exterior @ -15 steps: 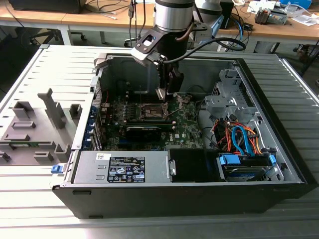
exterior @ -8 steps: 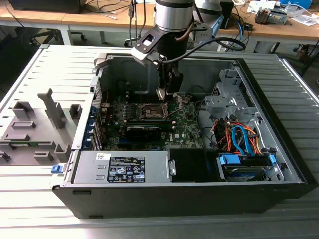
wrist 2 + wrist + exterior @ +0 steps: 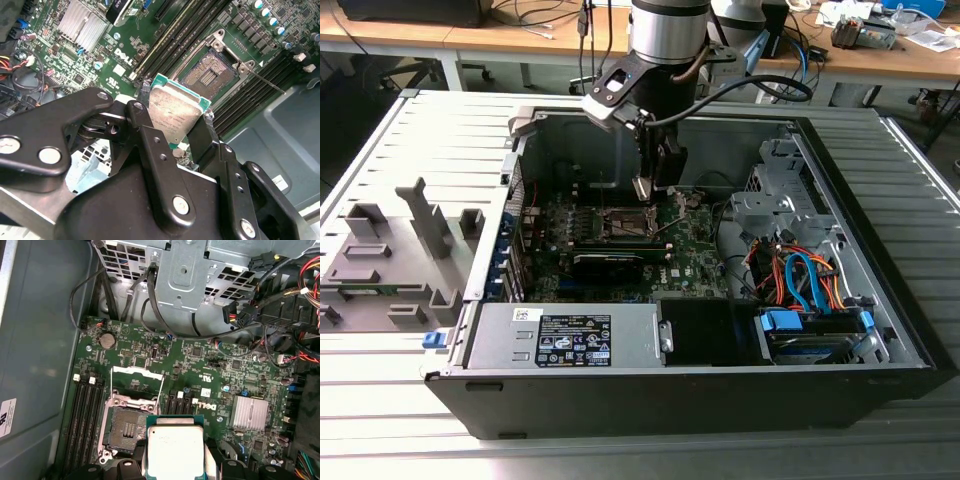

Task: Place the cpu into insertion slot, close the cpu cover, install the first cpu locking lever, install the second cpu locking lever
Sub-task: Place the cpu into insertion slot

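Observation:
My gripper (image 3: 176, 125) is shut on the cpu (image 3: 172, 107), a flat square chip with a silver top and green edge, gripped at two opposite sides. In the exterior view the gripper (image 3: 644, 190) hangs inside the open computer case, a little above the motherboard and just to the exterior view's right of the insertion slot (image 3: 618, 222). The first wrist view shows the cpu (image 3: 175, 450) beside the bare insertion slot (image 3: 126, 429), apart from it. The cpu cover (image 3: 137, 374) stands flipped up at the slot's right edge in the exterior view. A thin lever rod (image 3: 268, 80) sticks out from the slot's frame.
A long black graphics card (image 3: 610, 262) lies just in front of the slot. A silver power supply (image 3: 565, 335) fills the case front. The metal drive cage (image 3: 770, 205) and coloured cables (image 3: 800, 275) sit at the exterior view's right. Grey fixtures (image 3: 390, 255) stand outside the case.

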Robot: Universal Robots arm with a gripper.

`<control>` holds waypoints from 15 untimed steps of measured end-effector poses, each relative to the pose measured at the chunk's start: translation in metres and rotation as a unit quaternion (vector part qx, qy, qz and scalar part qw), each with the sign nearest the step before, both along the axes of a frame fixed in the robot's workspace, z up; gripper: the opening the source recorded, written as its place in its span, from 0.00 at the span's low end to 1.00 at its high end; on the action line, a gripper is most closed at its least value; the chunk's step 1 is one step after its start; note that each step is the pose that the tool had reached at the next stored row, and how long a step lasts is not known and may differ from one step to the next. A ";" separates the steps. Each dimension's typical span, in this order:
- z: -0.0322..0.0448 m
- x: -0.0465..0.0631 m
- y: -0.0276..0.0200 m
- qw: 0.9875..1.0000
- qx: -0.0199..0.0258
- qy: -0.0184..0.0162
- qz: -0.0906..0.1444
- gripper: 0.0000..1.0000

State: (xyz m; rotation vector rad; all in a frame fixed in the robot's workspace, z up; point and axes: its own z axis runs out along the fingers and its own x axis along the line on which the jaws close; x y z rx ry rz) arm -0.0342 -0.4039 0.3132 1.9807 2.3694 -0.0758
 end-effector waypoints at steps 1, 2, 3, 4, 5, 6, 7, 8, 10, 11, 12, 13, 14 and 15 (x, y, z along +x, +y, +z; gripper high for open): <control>0.0000 0.000 0.0000 1.000 0.000 0.000 -0.001 0.54; 0.0000 0.000 0.0000 1.000 0.000 0.000 -0.002 0.54; 0.0000 0.000 0.0000 1.000 0.000 0.000 -0.003 0.54; 0.0000 0.000 0.0000 1.000 -0.001 0.000 -0.005 0.54; 0.0000 0.000 0.0000 1.000 -0.001 0.000 -0.006 0.54; 0.0000 0.000 0.0000 1.000 -0.001 0.000 -0.007 0.54; 0.0000 0.000 0.0000 1.000 -0.001 0.000 -0.008 0.54; 0.0000 0.000 0.0000 1.000 -0.001 0.000 -0.008 0.54; 0.0000 0.000 0.0000 1.000 -0.001 0.000 -0.010 0.54; 0.0000 0.000 0.0000 1.000 -0.001 0.000 -0.011 0.54; 0.0000 0.000 0.0000 1.000 -0.001 0.000 -0.012 0.54; 0.0000 0.000 0.0000 1.000 -0.001 0.000 -0.012 0.54; 0.0000 0.000 0.0000 1.000 -0.001 0.000 -0.014 0.54; 0.0000 0.000 0.0000 1.000 -0.002 0.000 -0.015 0.54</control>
